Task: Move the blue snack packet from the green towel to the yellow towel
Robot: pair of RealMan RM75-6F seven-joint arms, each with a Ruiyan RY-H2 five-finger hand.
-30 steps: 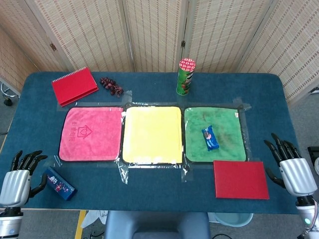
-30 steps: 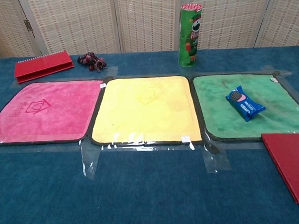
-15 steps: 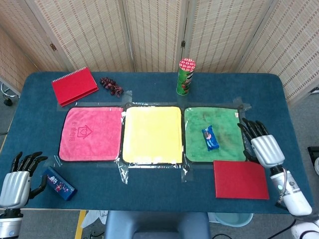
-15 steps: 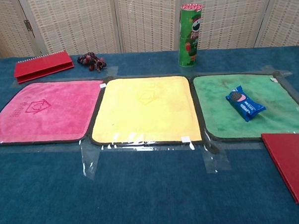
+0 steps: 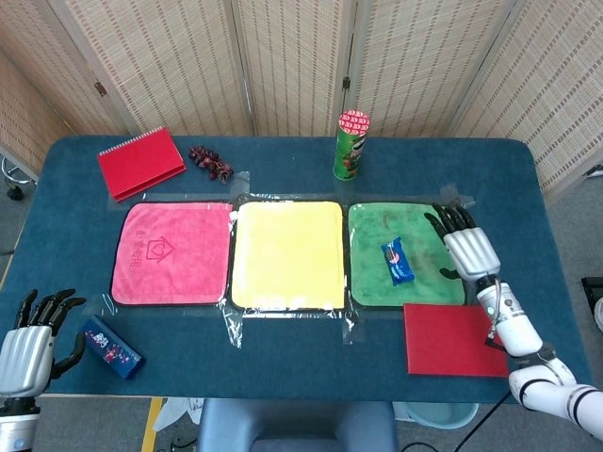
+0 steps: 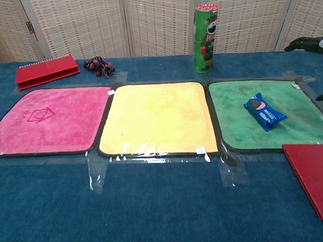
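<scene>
The blue snack packet (image 5: 398, 261) (image 6: 264, 111) lies flat on the green towel (image 5: 420, 282) (image 6: 242, 133), the rightmost of three towels. The yellow towel (image 5: 286, 253) (image 6: 157, 117) is in the middle, bare. My right hand (image 5: 466, 247) hovers over the green towel's right edge, fingers spread and holding nothing, a little right of the packet. In the chest view only its dark fingertips (image 6: 308, 44) show at the right border. My left hand (image 5: 30, 345) hangs open off the table's near-left corner.
A pink towel (image 5: 172, 251) lies on the left. A green crisp tube (image 5: 350, 144) stands behind the towels. A red notebook (image 5: 141, 162) and dark grapes (image 5: 211, 162) sit at back left. A red board (image 5: 454, 339) lies in front of the green towel, and a blue box (image 5: 111, 347) beside my left hand.
My right hand has moved from the table's right edge inward and down, to over the green towel's right edge. The left hand has stayed still. The packet has not moved.
</scene>
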